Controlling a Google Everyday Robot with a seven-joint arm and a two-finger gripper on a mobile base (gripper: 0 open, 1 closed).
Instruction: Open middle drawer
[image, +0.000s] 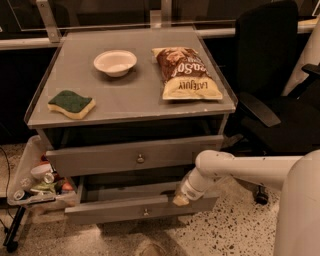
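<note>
The middle drawer is the lower grey front in view, with a small round knob at its centre. It stands pulled out from the cabinet, and its dark inside shows behind the front. My gripper, at the end of the white arm, rests at the top edge of this drawer front, right of the knob. The taller, wider grey drawer front above it also stands slightly out.
On the cabinet top lie a white bowl, a green sponge and a chip bag. A black office chair stands at the right. A tray of clutter hangs at the left.
</note>
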